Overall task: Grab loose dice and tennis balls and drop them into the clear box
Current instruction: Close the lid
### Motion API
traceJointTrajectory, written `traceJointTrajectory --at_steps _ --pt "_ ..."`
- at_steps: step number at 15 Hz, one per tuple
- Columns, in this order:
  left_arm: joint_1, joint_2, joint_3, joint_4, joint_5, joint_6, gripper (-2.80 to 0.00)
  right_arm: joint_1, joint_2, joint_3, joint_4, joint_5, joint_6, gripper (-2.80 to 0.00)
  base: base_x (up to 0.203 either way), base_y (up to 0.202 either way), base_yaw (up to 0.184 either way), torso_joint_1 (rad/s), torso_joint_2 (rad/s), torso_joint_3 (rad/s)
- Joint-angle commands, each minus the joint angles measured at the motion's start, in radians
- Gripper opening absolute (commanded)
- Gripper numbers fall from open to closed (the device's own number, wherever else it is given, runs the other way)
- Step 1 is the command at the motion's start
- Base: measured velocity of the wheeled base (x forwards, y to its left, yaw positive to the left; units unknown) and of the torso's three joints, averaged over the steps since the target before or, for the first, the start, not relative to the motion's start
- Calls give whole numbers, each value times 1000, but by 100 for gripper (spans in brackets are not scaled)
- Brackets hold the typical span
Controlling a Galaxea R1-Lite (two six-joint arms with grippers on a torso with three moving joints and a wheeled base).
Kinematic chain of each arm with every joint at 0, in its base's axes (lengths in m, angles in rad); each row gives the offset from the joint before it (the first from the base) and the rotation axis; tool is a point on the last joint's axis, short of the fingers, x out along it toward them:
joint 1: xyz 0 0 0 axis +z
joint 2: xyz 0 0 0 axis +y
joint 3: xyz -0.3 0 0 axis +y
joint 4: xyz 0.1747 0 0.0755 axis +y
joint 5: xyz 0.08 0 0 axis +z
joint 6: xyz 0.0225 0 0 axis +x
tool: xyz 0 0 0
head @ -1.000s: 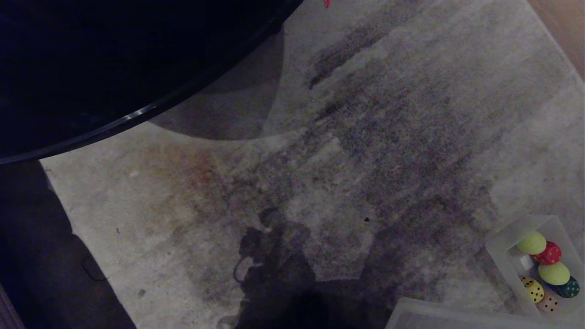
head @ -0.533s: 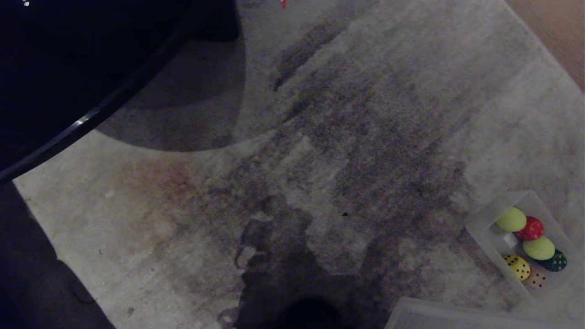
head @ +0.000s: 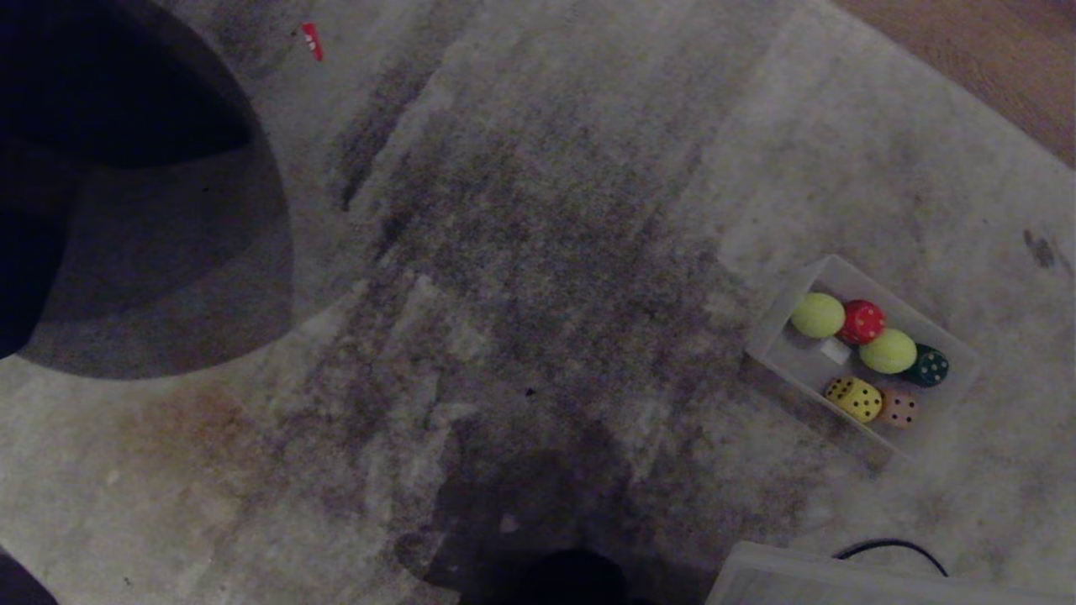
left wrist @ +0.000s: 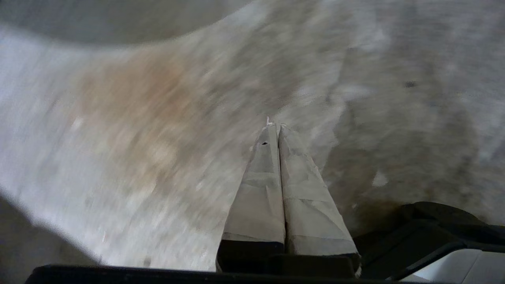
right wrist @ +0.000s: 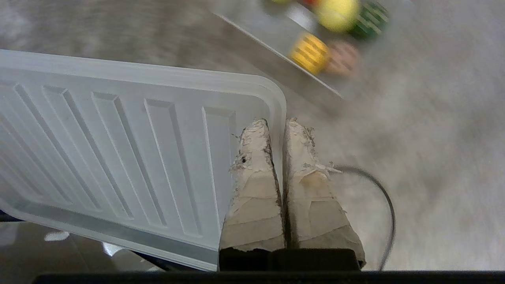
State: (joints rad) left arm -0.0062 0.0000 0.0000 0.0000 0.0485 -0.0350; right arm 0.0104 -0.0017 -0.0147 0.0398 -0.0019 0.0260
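Translucent frosted clear box (head: 782, 340) sat on the grey rug (head: 538, 252), holding two fuzzy yellow-green tennis balls (head: 817, 315) and four dotted soft dice (head: 852, 398). Left gripper (left wrist: 275, 127) and right gripper (right wrist: 276, 123) were pressed closed, empty. Judged light, squashy; grip across the middle.

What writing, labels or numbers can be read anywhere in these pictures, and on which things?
None: no words, brands or numerals can be read in any view.
Dice in the clear box: only dots, no numerals.
White patch on the box floor: possibly a label, too small to read.
Small red object on the rug: too small to tell any marking.
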Motion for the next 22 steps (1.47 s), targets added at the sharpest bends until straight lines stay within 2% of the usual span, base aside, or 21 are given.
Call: traceJointTrajectory --at_steps 1,7,22 --pt "0 2 2 0 1 0 -280 0 2 -1 0 0 0 -280 2 11 -167 5 3 6" --pt "0 2 2 0 1 -2 -280 2 2 -1 0 0 -1 -280 1 10 -144 1 2 4" --pt "0 2 2 0 1 0 -280 0 2 -1 0 0 2 -280 0 0 0 0 0 0"
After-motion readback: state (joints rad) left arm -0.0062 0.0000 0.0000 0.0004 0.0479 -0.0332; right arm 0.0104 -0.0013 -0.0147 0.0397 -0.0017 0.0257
